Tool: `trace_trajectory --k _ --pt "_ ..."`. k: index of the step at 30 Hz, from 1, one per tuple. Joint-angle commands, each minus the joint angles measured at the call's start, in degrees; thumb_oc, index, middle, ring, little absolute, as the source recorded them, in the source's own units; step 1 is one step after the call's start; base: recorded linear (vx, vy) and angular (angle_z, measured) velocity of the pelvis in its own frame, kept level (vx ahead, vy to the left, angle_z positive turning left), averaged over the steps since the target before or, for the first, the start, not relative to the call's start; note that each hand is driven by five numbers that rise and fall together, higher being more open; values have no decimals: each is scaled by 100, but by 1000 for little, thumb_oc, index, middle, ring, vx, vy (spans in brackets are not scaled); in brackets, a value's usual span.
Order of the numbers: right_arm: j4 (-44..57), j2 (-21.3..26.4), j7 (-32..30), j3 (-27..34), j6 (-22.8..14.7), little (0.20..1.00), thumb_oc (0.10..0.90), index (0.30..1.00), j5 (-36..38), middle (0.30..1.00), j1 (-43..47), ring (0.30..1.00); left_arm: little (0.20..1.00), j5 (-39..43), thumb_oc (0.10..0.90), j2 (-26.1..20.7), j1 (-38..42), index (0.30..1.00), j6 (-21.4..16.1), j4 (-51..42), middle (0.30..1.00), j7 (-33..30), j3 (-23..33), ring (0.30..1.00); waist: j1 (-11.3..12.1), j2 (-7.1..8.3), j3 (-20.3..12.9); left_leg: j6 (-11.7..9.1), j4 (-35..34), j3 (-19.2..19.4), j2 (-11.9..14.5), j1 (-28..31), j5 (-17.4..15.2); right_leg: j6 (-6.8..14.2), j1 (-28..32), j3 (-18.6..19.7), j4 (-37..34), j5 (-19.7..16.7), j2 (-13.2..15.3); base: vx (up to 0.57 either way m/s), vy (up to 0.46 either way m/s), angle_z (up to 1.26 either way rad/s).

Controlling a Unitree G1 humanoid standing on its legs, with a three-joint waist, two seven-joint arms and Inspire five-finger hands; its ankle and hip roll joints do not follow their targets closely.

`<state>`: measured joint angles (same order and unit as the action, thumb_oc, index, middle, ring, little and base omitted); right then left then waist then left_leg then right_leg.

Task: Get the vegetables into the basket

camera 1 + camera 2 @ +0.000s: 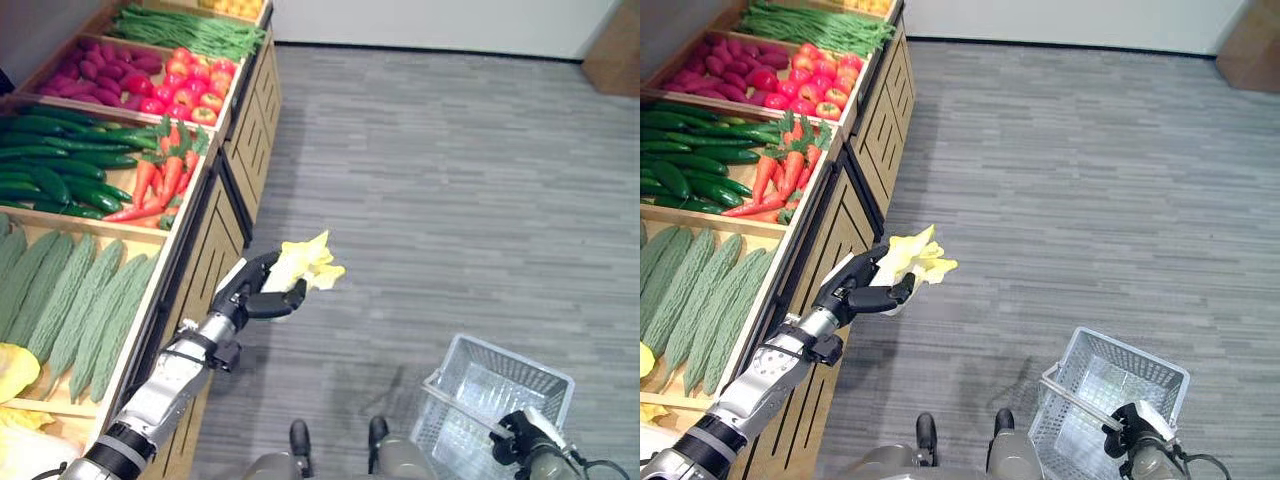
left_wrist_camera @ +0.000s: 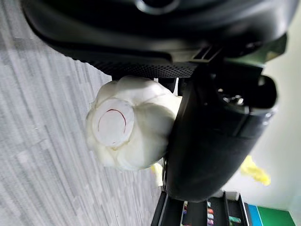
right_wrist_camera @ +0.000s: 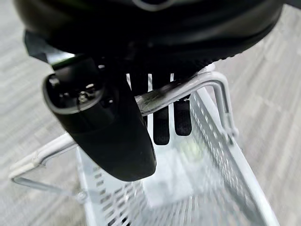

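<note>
A grocery shop's produce section: a wooden display stand point(image 1: 205, 240) holds sorted bins of cucumbers point(image 1: 50, 165), carrots point(image 1: 160, 180), tomatoes point(image 1: 195, 88) and green beans point(image 1: 185, 30), with a wire shopping basket point(image 1: 500, 385) held above the grey floor point(image 1: 430, 180) beside it.

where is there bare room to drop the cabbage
The basket, held by the right hand, looks bare inside. Grey floor between stand and basket is free too. The stand's bins are crowded. The left hand grips the cabbage.
</note>
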<state>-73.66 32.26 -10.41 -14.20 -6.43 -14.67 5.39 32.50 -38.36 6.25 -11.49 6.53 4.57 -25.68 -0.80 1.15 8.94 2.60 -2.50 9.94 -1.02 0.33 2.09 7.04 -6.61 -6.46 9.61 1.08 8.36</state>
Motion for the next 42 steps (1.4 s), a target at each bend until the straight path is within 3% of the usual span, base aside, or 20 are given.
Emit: trace_trajectory --k 1,5,10,16,24,31,33,42 --pt "-64 667 -296 -196 -21 300 400 300 -226 300 548 300 300 -34 400 -1 991 300 -644 -700 300 320 -230 300 52 407 -305 -548 -250 59 201 103 84 764 431 278 -779 -1587 668 -16 -65 -10" --pt "98 1037 -295 -466 -28 300 400 300 -322 300 1195 300 300 -27 400 41 1410 300 -660 -764 300 375 -528 300 10 448 -496 -614 -250 80 296 156 94 730 571 176 -952 -1421 626 -12 -60 -5" --pt "489 1088 -338 -630 -100 300 400 300 -106 300 1686 300 300 -14 400 214 1586 300 -646 -787 300 346 -666 300 -20 429 -585 -641 -250 79 358 189 96 675 640 147 -1077 -1283 571 -9 -33 -4" --pt "1408 998 -330 -1294 -270 300 400 300 -5 300 2624 300 300 57 400 400 1876 300 -667 -920 300 332 -879 300 12 371 -657 -668 -250 104 433 243 106 604 731 147 -1219 -1149 519 2 -30 -3" --pt "1318 721 -272 -1770 -318 300 400 300 39 300 3366 300 300 40 400 523 2282 300 -662 -1060 300 434 -1332 300 62 307 -710 -670 -250 71 459 296 100 558 826 128 -1240 -1075 493 0 0 0" --pt "1348 618 -305 -1768 -353 300 400 300 357 300 3782 300 300 -2 400 481 2434 300 -590 -1121 300 597 -1698 300 70 258 -687 -662 -250 83 454 306 80 553 818 134 -1253 -1029 492 5 1 0" --pt "1585 606 -272 -1789 -439 300 400 300 672 300 4021 300 300 -147 400 317 2588 300 -621 -1278 300 731 -1970 300 65 247 -665 -663 -250 118 459 326 63 555 811 174 -1281 -1000 481 33 6 -3" --pt "2537 513 -171 -1827 -557 300 400 300 1080 300 4147 300 300 -454 400 372 2636 300 -624 -1380 300 692 -2204 300 7 248 -618 -672 -250 204 503 352 39 530 773 263 -1320 -932 437 15 -2 -8"
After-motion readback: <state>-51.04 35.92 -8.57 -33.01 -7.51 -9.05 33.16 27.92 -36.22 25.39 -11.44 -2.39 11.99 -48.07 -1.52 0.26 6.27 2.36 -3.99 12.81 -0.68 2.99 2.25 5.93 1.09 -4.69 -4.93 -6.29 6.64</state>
